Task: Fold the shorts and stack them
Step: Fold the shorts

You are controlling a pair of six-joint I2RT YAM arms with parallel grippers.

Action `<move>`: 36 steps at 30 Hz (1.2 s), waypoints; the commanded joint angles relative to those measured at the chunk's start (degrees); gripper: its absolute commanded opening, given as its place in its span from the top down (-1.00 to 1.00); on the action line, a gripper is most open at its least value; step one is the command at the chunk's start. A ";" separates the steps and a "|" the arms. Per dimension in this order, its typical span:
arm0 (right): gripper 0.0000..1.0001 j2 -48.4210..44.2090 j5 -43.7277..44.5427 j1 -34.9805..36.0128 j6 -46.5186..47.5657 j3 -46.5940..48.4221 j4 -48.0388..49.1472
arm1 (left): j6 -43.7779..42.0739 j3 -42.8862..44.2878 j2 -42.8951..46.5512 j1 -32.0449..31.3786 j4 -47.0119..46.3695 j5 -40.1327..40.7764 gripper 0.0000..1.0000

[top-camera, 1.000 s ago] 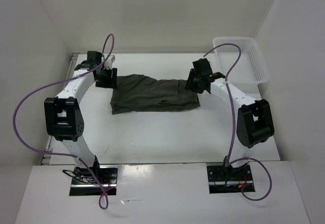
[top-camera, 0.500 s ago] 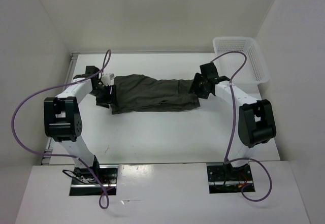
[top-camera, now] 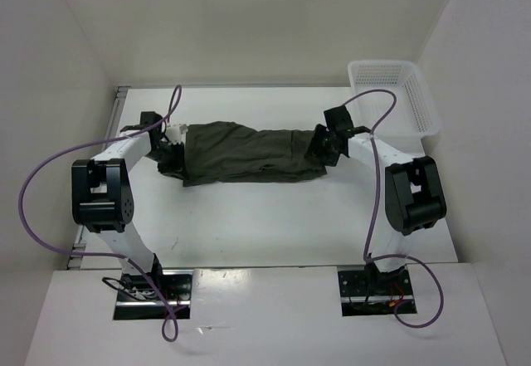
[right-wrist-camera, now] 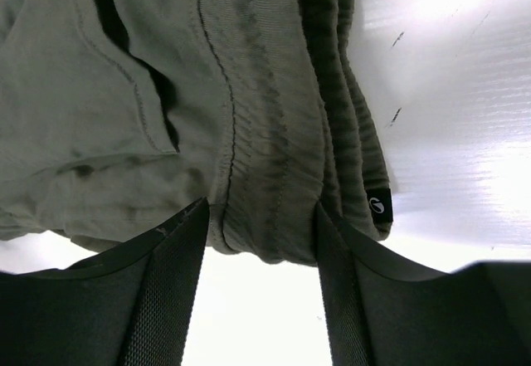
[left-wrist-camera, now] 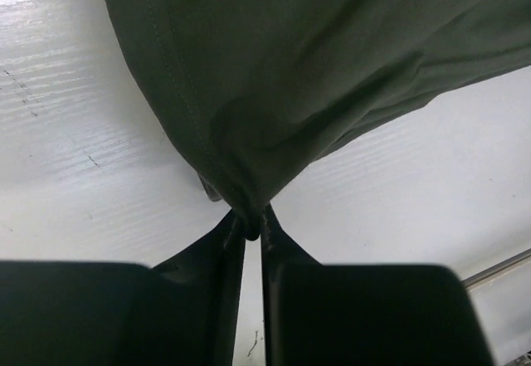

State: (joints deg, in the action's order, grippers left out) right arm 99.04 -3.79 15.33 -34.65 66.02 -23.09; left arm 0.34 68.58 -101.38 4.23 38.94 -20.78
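Jaws of the left gripper [left-wrist-camera: 249,221] pinch the leg-end edge of the dark olive-green soft fabric shorts [top-camera: 249,152]. The right gripper [right-wrist-camera: 259,208] jaws stand apart astride the ribbed waistband [right-wrist-camera: 274,117]. The shorts lie on the white worktop [top-camera: 265,217], long axis left-to-right, waistband rightward.

From above, my left gripper [top-camera: 171,153] and right gripper [top-camera: 320,148] are plainly visible; both wrist views crop the shorts [left-wrist-camera: 315,67] at the top edge.
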 commanded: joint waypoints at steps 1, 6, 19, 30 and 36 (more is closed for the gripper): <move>-0.15 0.18 -0.51 -0.30 -0.06 -0.80 1.82 | -0.34 -0.29 1.19 0.34 -1.15 -1.64 0.69; 0.26 2.12 -3.67 -0.83 -0.06 -0.80 1.03 | -0.34 -0.29 1.19 0.34 -2.20 -1.64 0.92; 1.00 -10.88 -1.57 -7.77 3.01 -2.82 -5.73 | -0.34 6.04 1.80 1.04 3.59 3.98 1.00; 1.00 -8.87 -3.25 -9.71 0.11 -12.22 -1.52 | -0.34 -2.73 1.80 -1.85 4.13 3.82 0.96; 0.04 -10.53 1.77 -10.23 -1.12 -12.85 -4.67 | -0.34 -7.22 1.80 -3.53 4.13 6.71 0.30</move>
State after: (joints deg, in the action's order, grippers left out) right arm 90.74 -6.26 5.89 -35.40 53.08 -26.37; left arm 0.08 61.78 -100.47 0.51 42.46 -16.53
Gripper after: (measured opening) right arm 0.436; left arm 0.306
